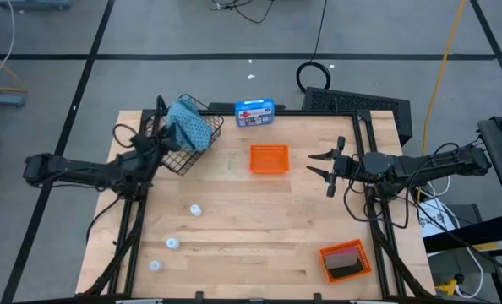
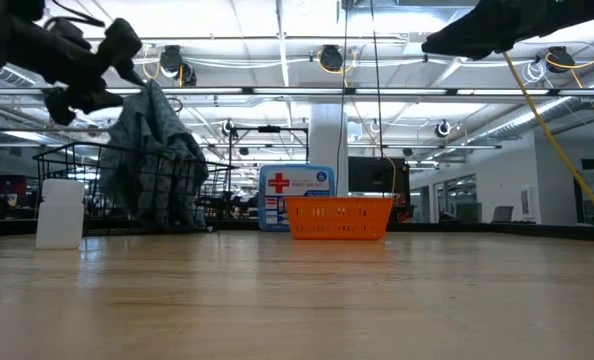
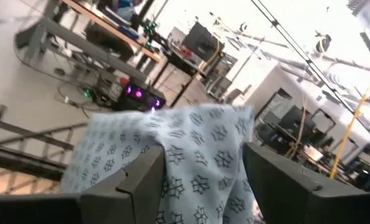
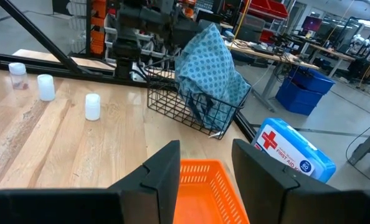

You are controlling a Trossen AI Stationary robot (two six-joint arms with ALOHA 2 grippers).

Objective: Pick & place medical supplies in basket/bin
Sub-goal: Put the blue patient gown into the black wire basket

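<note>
The left tool (image 1: 160, 142) is hanging over the basket (image 1: 179, 160), its fingers apart around the cloth, likely about to close on it. Three vials (image 1: 195, 209) are waiting on the tabletop (image 1: 259, 228). The right tool (image 1: 321, 164) is idling open beside the orange tray (image 1: 269, 159).

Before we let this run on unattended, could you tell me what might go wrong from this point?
The teal cloth is heaped over the basket rim rather than settled inside, so it may slide out or snag on the left gripper, whose fingers are apart around it. The basket looks tilted in the high view and might tip. Three white vials stand loose on the table; a low sweep could knock them over.
</note>
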